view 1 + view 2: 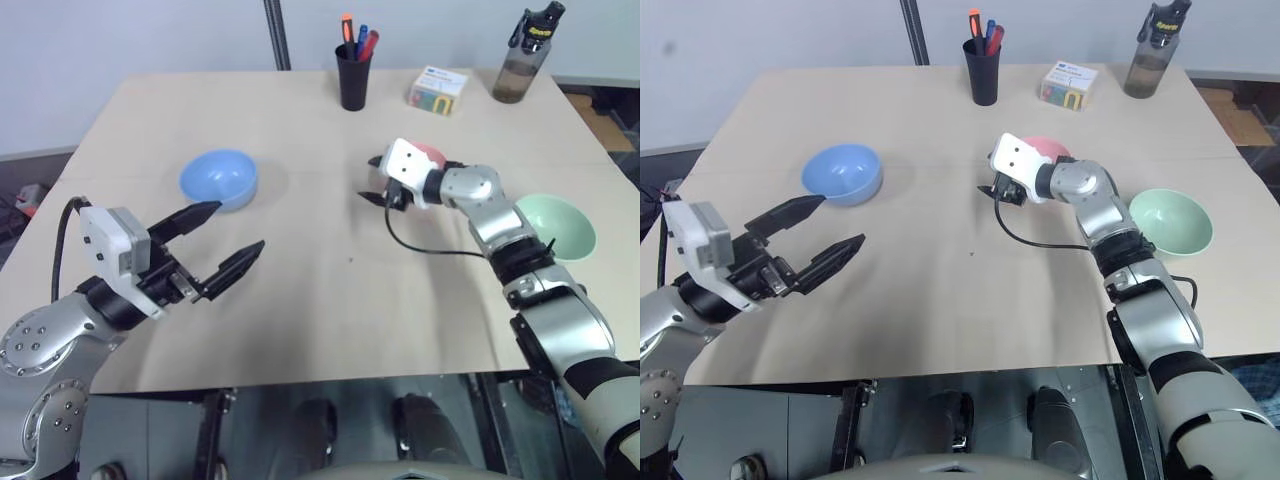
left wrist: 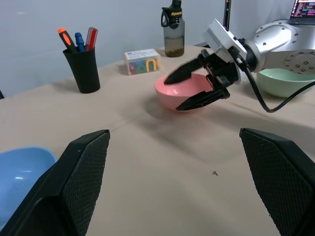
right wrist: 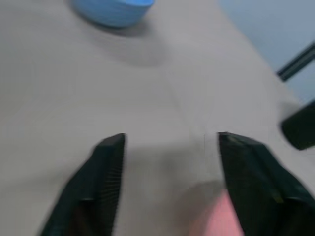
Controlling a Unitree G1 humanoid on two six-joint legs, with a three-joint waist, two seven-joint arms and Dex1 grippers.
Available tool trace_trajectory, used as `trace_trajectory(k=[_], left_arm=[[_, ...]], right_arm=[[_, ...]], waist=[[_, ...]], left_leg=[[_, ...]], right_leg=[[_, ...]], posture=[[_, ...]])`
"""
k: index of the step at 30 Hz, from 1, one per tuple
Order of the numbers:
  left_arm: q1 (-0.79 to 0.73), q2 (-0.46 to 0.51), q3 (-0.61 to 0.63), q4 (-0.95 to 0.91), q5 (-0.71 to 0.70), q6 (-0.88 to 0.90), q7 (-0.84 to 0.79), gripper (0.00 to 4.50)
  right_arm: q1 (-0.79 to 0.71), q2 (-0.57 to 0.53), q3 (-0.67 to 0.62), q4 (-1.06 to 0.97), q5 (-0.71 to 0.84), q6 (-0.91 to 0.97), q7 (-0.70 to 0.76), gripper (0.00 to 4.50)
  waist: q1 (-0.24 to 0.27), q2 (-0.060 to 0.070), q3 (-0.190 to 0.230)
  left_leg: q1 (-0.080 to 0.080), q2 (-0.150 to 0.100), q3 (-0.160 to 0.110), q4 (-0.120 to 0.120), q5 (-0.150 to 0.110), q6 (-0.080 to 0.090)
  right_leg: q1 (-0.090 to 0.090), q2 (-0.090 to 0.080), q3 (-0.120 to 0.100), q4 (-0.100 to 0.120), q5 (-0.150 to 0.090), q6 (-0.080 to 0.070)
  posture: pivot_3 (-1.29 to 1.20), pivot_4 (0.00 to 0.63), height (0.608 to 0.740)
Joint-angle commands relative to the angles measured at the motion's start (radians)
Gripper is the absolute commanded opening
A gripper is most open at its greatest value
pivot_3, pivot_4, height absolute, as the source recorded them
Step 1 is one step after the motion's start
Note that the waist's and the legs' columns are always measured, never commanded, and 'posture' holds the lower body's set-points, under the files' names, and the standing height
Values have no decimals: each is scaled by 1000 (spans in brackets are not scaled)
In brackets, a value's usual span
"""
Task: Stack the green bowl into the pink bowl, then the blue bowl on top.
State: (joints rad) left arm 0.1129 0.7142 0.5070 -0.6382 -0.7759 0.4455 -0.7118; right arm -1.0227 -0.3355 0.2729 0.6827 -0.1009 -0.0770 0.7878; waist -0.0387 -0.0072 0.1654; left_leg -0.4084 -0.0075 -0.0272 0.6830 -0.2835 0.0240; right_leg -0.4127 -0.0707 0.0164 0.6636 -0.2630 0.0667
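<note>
Left claw (image 1: 228,230) gapes (blue bowl (image 1: 218,178) beyond).

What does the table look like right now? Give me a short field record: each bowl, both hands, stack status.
green bowl: alone on table, robot's right side, empty
pink bowl: mid-table, upright, empty
blue bowl: robot's left side, empty
right hand: open, fingers in the air by the pink bowl, no grip
left hand: open, empty, above the table near the blue bowl
stack: not started, all three bowls apart
other: pen cup, small box, bottle along the far edge
</note>
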Motion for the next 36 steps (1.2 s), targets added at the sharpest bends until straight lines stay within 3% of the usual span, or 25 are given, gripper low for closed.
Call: trace_trajectory(k=[1,3,6,9,10,11,13,14,19,24,29,30,31,36], left_arm=[[-23,6,1,-16,-30,-18,-19,4500],[-28,6,1,-12,-45,-17,-33,4500],[-34,4,2,-9,-58,-16,-43,4500],[-30,4,11,-13,-73,-13,-47,4500],[-25,5,16,-15,-74,-12,-47,4500],[-22,5,20,-16,-74,-12,-47,4500],[-19,5,23,-17,-74,-13,-44,4500],[-17,5,24,-19,-74,-13,-42,4500],[-3,4,33,-23,-74,-17,-42,4500],[8,1,37,-24,-73,-22,-42,4500],[-4,-7,2,-18,-57,-30,-42,4500],[-9,-7,-5,-16,-55,-31,-42,4500],[-14,-7,-11,-14,-54,-32,-43,4500],[-36,0,-27,3,-56,-31,-57,4500]], right_arm=[[17,-20,-4,-21,-32,41,-18,3265],[22,-17,0,5,-45,54,-27,3265],[17,-8,-5,51,-58,59,-44,2555],[12,-2,-7,75,-64,50,-50,1384],[10,0,-7,79,-67,47,-55,1097],[9,1,-7,82,-70,44,-58,1097],[9,4,-6,81,-74,37,-57,127],[11,4,-7,75,-75,37,-54,54],[99,-17,-3,-155,1,115,119,54],[284,-87,44,-576,103,289,302,54],[386,-66,101,-780,146,438,311,54],[389,-63,109,-789,146,450,309,753],[391,-61,115,-794,145,458,306,949],[392,-60,102,-782,82,413,209,3036]], waist=[[0,0,0],[-1,0,0],[-4,0,0],[-5,0,0],[-5,0,0],[-5,0,0],[-4,0,0],[-4,0,0],[-3,0,0],[4,0,0],[0,0,0],[-1,0,0],[0,0,0],[6,0,0]], left_leg=[[0,0,0,0,0,0],[0,0,0,0,0,0],[0,0,1,0,0,0],[0,0,1,0,0,0],[0,0,1,0,0,0],[0,0,1,0,0,0],[0,0,1,0,0,0],[0,0,1,0,0,0],[0,0,1,0,0,0],[-1,0,-1,0,0,0],[0,1,-2,1,0,0],[0,1,-1,1,0,0],[2,1,0,1,0,0],[7,0,0,0,0,0]], right_leg=[[0,0,0,0,0,0],[0,0,0,0,0,0],[0,0,1,0,0,0],[0,0,1,0,0,0],[0,0,1,0,0,0],[0,0,1,0,0,0],[0,0,1,0,0,0],[0,0,1,0,0,0],[0,0,1,0,0,0],[0,0,-1,-1,0,0],[0,0,-1,0,0,0],[0,0,0,1,0,0],[1,0,1,1,0,0],[5,0,0,1,0,0]], posture=[[0,150,740],[0,150,740],[0,150,740],[0,150,740],[0,150,740],[0,150,740],[0,150,740],[0,150,740],[0,150,740],[0,150,740],[0,150,740],[0,150,740],[0,150,740],[0,150,740]])
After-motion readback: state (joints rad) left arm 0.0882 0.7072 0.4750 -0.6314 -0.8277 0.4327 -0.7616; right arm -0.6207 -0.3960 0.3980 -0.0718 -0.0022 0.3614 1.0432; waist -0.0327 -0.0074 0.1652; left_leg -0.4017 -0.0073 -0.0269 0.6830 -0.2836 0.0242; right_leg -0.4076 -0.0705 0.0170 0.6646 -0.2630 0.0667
